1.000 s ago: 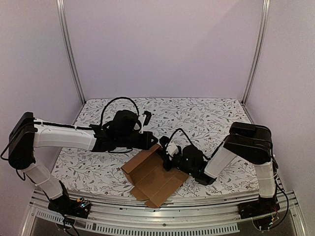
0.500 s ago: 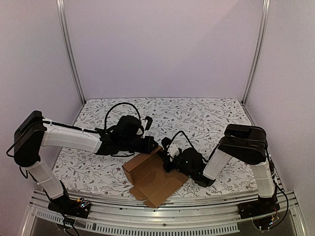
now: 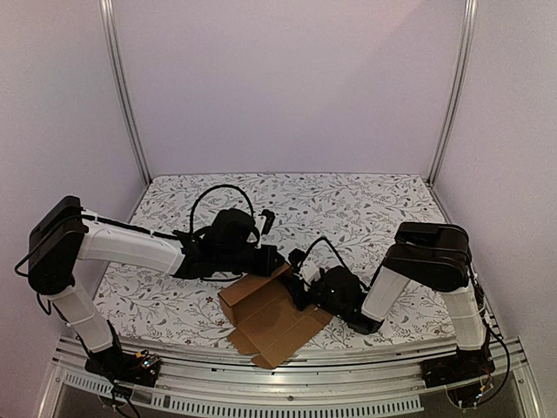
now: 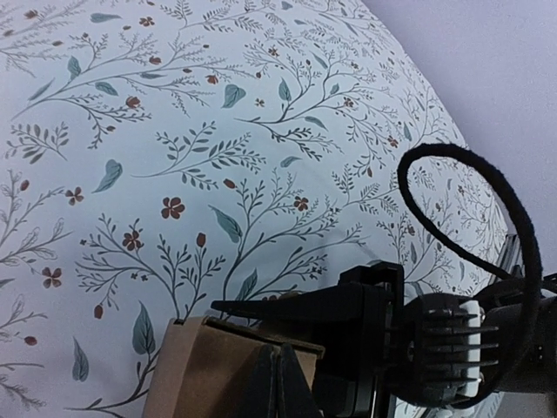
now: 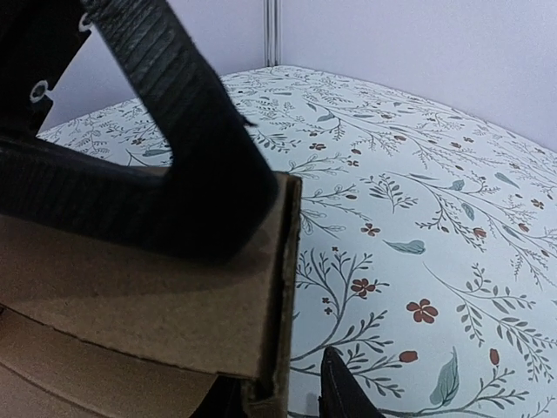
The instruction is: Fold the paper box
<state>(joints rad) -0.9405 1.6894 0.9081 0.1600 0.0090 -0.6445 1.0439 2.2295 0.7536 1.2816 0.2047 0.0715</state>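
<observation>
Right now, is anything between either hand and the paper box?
Nothing visible does. The left hand and the right hand are both right at the raised far edge of the paper box, close to each other.

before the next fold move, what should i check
1. paper box part folded, one flap raised: ok
2. left gripper at the raised flap: ok
3. right gripper astride that flap's edge: ok
4. either grip firm on the cardboard: cannot tell
5. box fully on the table: not ok, near corner overhangs the front edge
6. grippers clear of each other: cannot tell
</observation>
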